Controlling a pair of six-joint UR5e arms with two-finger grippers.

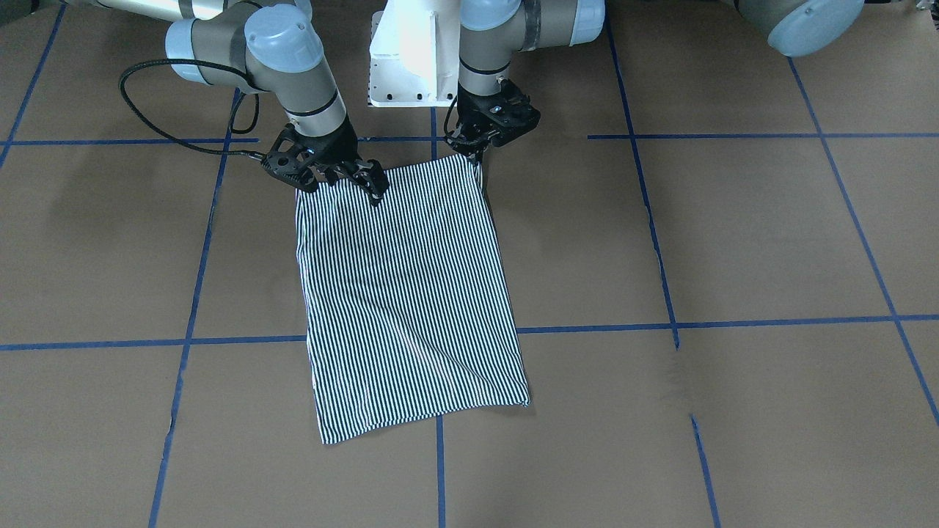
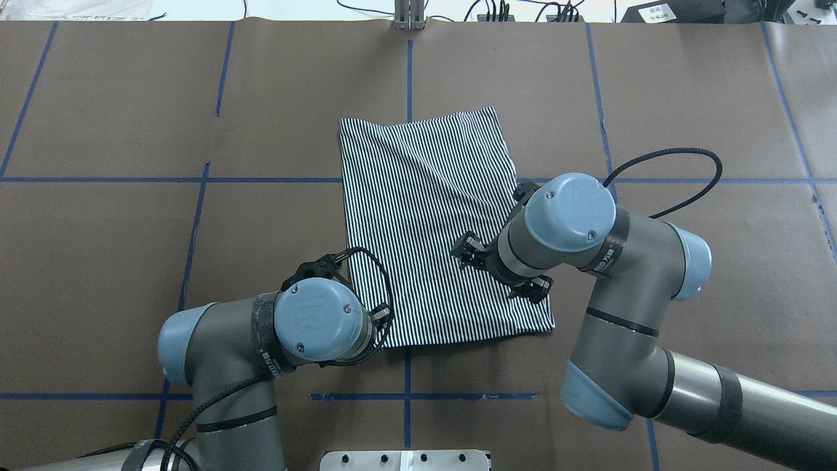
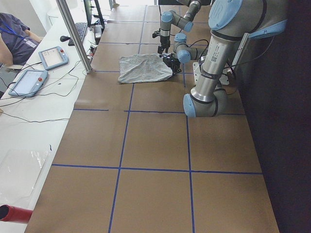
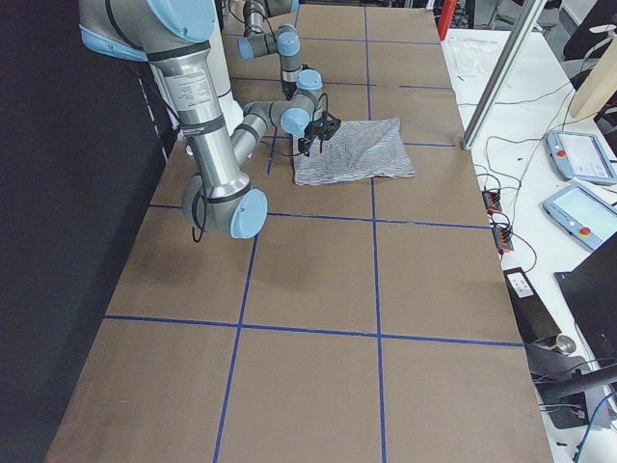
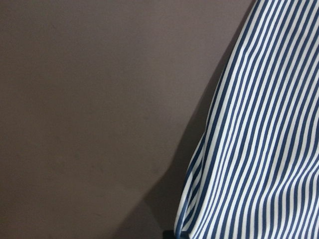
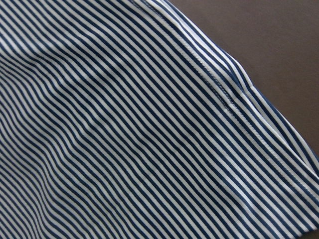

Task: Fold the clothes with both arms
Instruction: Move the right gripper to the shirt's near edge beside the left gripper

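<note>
The navy-and-white striped polo shirt (image 1: 411, 293) lies as a folded rectangle on the brown table (image 1: 733, 242). Its collar, placket and logo are hidden. It also shows from overhead (image 2: 431, 216). My left gripper (image 1: 475, 152) is shut on the shirt's corner nearest the robot on its left side, and that corner is slightly raised. My right gripper (image 1: 363, 183) hovers above the shirt short of the other near corner and is open. The left wrist view shows a lifted striped edge (image 5: 259, 149) with a shadow beneath it. The right wrist view shows close stripes and a hem (image 6: 229, 99).
The white pedestal base (image 1: 411, 66) stands just behind the shirt's near edge. Blue tape lines (image 1: 660, 323) grid the brown table. A metal post (image 3: 75, 34), tablets (image 3: 53, 57) and cables sit along the far side. A black cable (image 2: 673, 157) loops off the right arm.
</note>
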